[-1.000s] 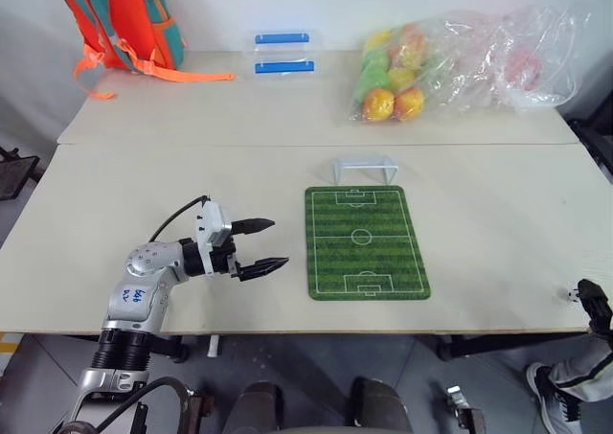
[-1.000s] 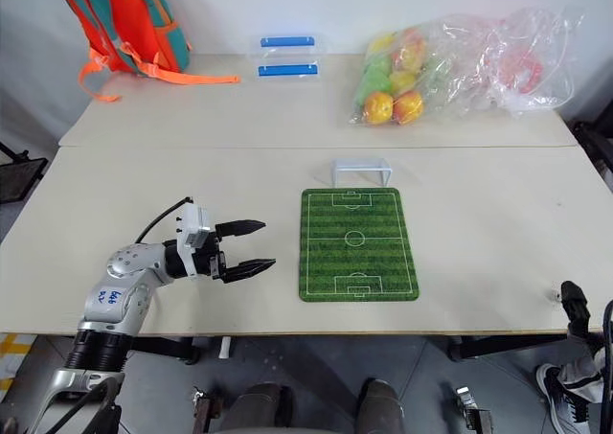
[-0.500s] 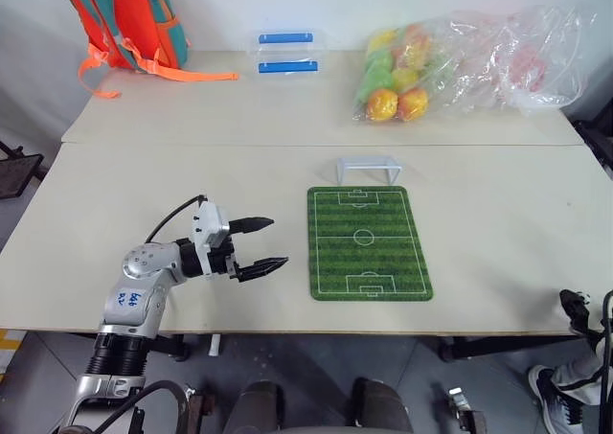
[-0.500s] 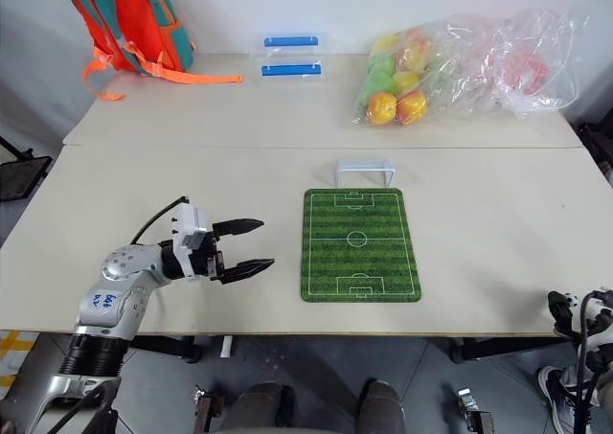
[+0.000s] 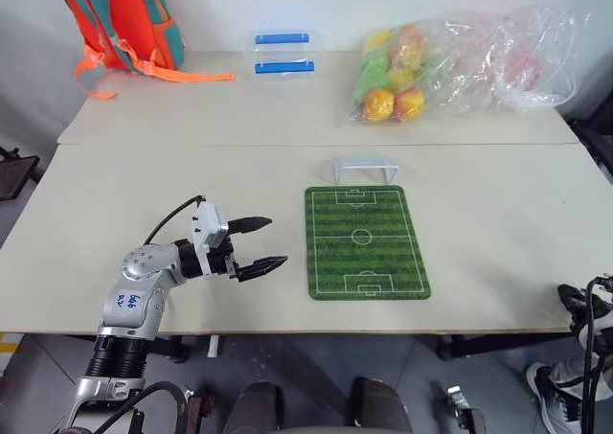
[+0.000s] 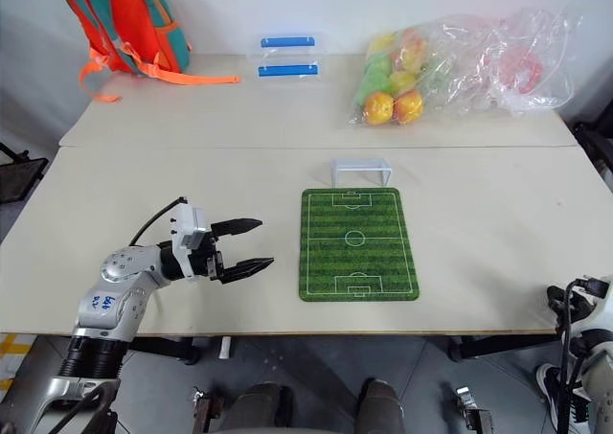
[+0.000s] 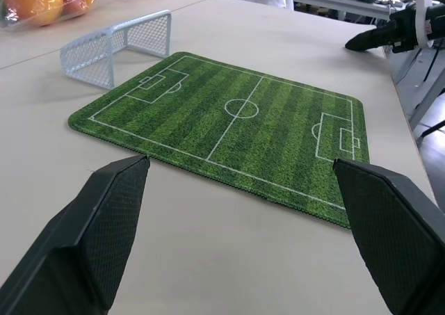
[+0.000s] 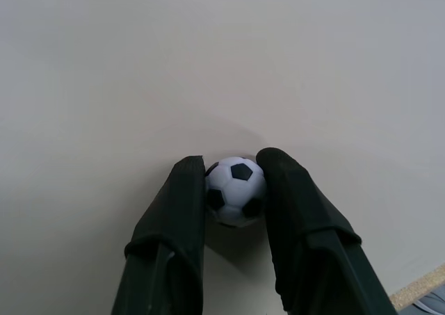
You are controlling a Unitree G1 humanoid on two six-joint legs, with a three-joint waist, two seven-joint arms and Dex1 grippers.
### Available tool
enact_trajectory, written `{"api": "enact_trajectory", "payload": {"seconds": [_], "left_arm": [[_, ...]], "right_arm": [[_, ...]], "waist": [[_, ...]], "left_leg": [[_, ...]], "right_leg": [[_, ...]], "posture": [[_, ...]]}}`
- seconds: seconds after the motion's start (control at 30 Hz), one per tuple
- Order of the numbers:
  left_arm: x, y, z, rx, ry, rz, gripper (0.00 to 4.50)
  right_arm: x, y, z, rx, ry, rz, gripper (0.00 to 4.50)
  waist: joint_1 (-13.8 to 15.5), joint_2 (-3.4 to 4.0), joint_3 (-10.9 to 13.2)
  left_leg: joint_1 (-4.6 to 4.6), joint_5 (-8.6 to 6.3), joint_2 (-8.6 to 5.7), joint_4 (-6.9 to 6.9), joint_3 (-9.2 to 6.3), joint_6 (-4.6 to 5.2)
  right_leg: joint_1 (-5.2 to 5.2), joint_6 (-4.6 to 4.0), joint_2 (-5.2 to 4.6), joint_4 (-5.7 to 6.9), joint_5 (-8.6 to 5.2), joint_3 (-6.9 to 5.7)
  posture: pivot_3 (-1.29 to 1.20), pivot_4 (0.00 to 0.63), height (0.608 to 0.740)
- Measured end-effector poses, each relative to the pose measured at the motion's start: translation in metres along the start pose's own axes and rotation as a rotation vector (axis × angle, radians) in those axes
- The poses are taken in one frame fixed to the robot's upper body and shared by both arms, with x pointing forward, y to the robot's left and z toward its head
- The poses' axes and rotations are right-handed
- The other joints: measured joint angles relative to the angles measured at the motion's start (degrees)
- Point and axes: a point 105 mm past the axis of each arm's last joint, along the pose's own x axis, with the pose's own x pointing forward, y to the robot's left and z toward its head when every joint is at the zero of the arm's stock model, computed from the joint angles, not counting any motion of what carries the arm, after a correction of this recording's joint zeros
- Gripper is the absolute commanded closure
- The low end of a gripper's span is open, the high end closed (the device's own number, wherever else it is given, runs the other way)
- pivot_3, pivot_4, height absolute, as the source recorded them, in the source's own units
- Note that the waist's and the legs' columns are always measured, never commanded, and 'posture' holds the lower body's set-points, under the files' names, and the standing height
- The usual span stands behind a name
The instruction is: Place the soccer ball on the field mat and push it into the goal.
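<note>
My right tool (image 8: 236, 190) pinches the soccer ball (image 8: 236, 191) on the worktop (image 5: 479, 233) at four o'clock of the field mat (image 5: 366, 242), ready to carry it there, while my left tool (image 5: 261, 242) waits open at nine o'clock, the goal (image 5: 365, 169) at twelve.

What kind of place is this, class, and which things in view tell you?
Probably a robot test room: plain pale tables bear staged props, a toy field mat with goal, a backpack and bagged fruit.

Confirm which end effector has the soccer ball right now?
The right end effector: its two black fingers press either side of the soccer ball at the table's near right edge. The left end effector is open and empty beside the field mat.
</note>
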Motion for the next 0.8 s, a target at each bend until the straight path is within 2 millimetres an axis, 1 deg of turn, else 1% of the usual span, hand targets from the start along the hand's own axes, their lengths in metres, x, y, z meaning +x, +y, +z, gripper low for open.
{"api": "enact_trajectory", "payload": {"seconds": [0.1,0.17,0.3,0.33,0.4,0.47,0.53,0.6,0.7,0.8], "left_arm": [[0.002,0.002,0.002,0.017,-0.015,0.0,0.0],[0.004,0.006,0.002,0.023,-0.022,0.006,0.0],[0.014,0.009,0.003,0.044,-0.048,-0.009,0.0],[0.014,0.01,0.003,0.05,-0.051,-0.01,0.0],[0.015,0.013,0.0,0.059,-0.049,-0.01,0.0],[0.016,0.015,-0.004,0.068,-0.045,-0.013,0.0],[0.018,0.012,-0.009,0.074,-0.047,-0.046,0.0],[0.019,0.005,-0.01,0.083,-0.08,-0.12,0.0],[0.012,0.007,-0.016,0.092,-0.068,-0.15,0.0],[0.003,0.01,-0.018,0.116,-0.054,-0.169,0.0]], "right_arm": [[-0.003,0.003,0.003,-0.021,-0.008,0.013,3.66],[-0.008,0.015,0.014,-0.053,-0.04,0.057,3.66],[-0.019,0.056,0.057,-0.173,-0.165,0.206,3.66],[-0.023,0.071,0.068,-0.204,-0.197,0.263,3.66],[-0.026,0.095,0.075,-0.258,-0.199,0.369,3.66],[-0.029,0.13,0.08,-0.32,-0.19,0.518,3.66],[-0.04,0.171,0.082,-0.42,-0.184,0.717,3.66],[-0.053,0.204,0.074,-0.527,-0.156,0.916,3.66],[-0.061,0.227,0.055,-0.619,-0.088,1.111,3.66],[-0.06,0.239,0.044,-0.671,-0.04,1.232,3.66]], "waist": [[0.14,0.0,0.0],[0.14,0.05,0.0],[-0.03,0.05,0.01],[-0.04,0.04,0.01],[0.02,0.04,0.01],[-0.03,0.04,0.01],[-0.13,0.03,0.02],[-0.01,0.0,0.03],[0.21,-0.08,0.08],[0.08,-0.16,0.12]], "left_leg": [[0.0,0.0,0.0,0.0,0.0,0.0],[-0.01,0.0,-0.01,0.0,0.01,0.01],[0.0,-0.01,0.0,0.0,0.03,0.0],[0.01,-0.02,0.03,0.0,0.02,-0.01],[0.0,-0.03,0.04,0.02,0.01,-0.02],[-0.04,-0.04,0.04,0.08,0.01,-0.01],[-0.06,-0.07,0.04,0.12,0.01,0.02],[-0.08,-0.11,0.07,0.14,-0.01,0.0],[-0.21,-0.2,0.05,0.3,-0.04,0.09],[-0.31,-0.32,0.04,0.51,-0.01,0.17]], "right_leg": [[0.0,0.0,0.0,0.01,0.0,0.0],[-0.01,0.0,0.0,-0.02,0.0,0.02],[-0.02,0.0,0.01,0.0,0.0,0.03],[-0.02,0.01,0.04,0.0,0.0,0.03],[-0.02,0.0,0.06,0.0,0.0,0.03],[-0.02,0.0,0.06,-0.02,0.0,0.03],[-0.03,0.0,0.06,-0.02,0.0,0.03],[-0.03,0.0,0.09,-0.03,0.0,-0.02],[-0.02,0.04,0.09,-0.09,0.02,-0.07],[-0.01,0.14,0.08,-0.15,0.09,-0.06]], "posture": [[0.0,0.15,0.74],[0.0,0.15,0.74],[0.0,0.15,0.74],[0.0,0.15,0.74],[0.0,0.15,0.74],[0.0,0.15,0.74],[0.0,0.15,0.74],[0.0,0.15,0.74],[0.0,0.15,0.74],[0.0,0.15,0.74]]}}
